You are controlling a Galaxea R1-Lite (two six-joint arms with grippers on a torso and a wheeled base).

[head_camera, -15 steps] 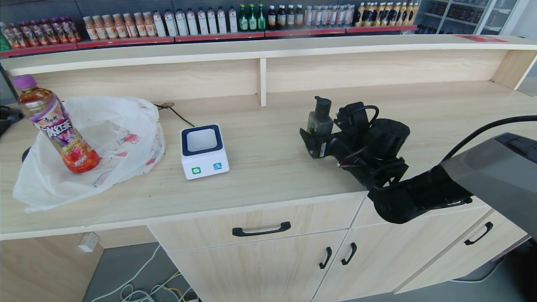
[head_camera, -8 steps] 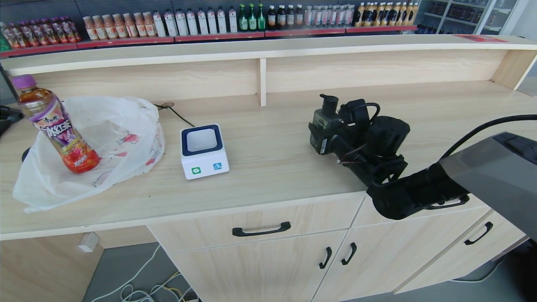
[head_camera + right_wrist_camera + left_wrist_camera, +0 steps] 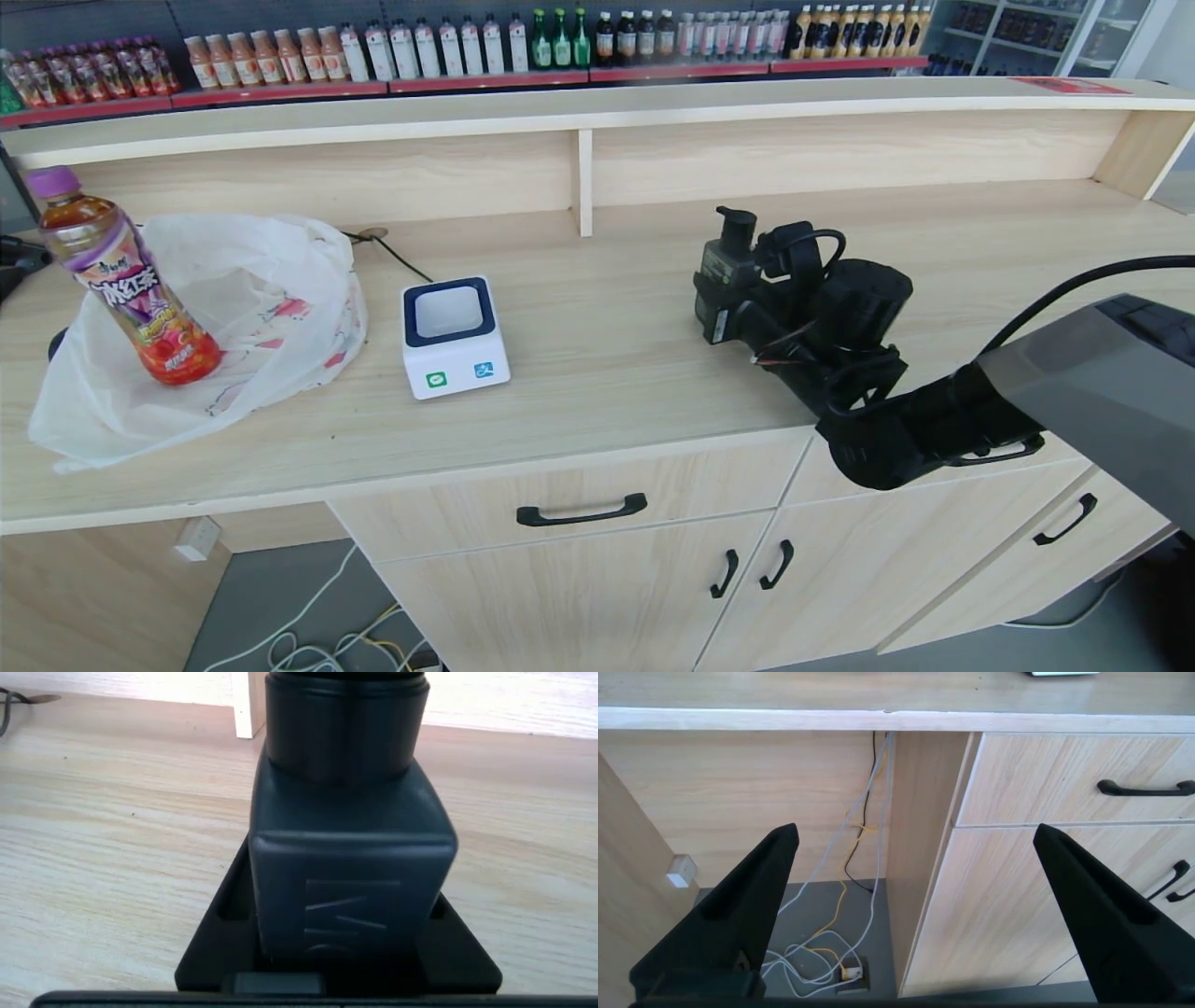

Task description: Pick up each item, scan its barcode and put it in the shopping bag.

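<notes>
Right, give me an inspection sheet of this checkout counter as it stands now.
Surface: wooden counter.
Job's things: shopping bag at left, tea bottle tilted on it; scanner beside it; grey bottle at right.
Clutter: nothing seen.
End effectors: right end effector shut on grey bottle; left end effector open, below counter edge.
Cables: scanner cable across counter; loose cables on floor.
Surroundings: drinks shelf behind; cabinets below.

We see the right hand [image 3: 714,313] clamped on a dark grey bottle [image 3: 726,266] with a black cap, over the counter [image 3: 597,383], well right of the white scanner [image 3: 455,336]. Left of the scanner, a tilted tea bottle [image 3: 126,280] sits on the white shopping bag [image 3: 289,308].
</notes>
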